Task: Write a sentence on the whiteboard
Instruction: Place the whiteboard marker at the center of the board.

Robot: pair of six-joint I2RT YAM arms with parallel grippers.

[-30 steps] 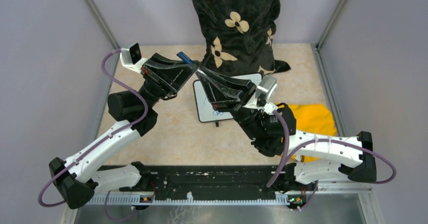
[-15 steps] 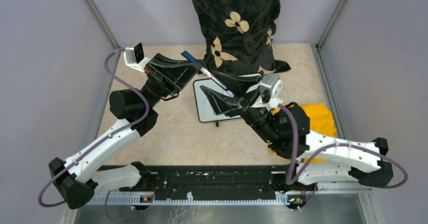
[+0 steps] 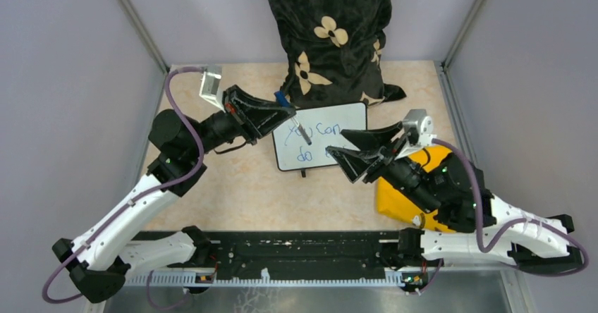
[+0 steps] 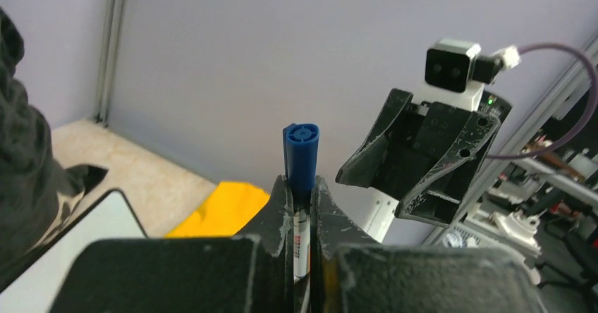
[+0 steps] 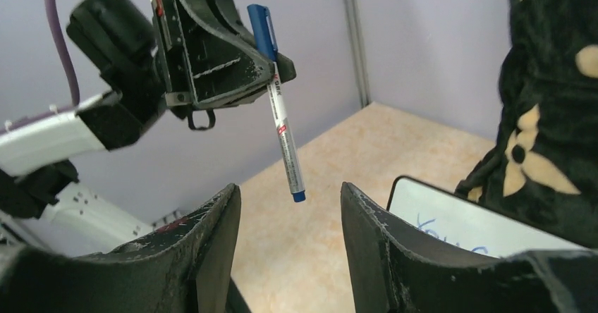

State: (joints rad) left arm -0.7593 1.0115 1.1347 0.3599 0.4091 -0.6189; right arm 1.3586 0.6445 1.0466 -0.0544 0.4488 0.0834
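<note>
The whiteboard (image 3: 321, 138) lies flat at the table's middle, in front of the dark cloth. Blue words "You can" and "do" (image 3: 315, 131) show on it; anything after "do" is hidden behind my right gripper. My left gripper (image 3: 285, 112) is shut on a marker (image 3: 296, 126) with a blue cap, its tip slanting down above the board's left half. In the left wrist view the marker (image 4: 301, 154) stands between the shut fingers (image 4: 281, 204). My right gripper (image 3: 337, 145) is open and empty over the board's lower right. The right wrist view shows the marker (image 5: 282, 126) hanging above its open fingers (image 5: 218, 228).
A yellow cloth (image 3: 395, 189) lies at the right, under my right arm. A black cloth with cream flowers (image 3: 328, 31) stands at the back, touching the board's far edge. Grey walls close in the table on the left, back and right.
My right gripper has drawn back to the right, away from the marker, uncovering the writing. My left gripper has swung right and turned the marker's tip down over the board.
</note>
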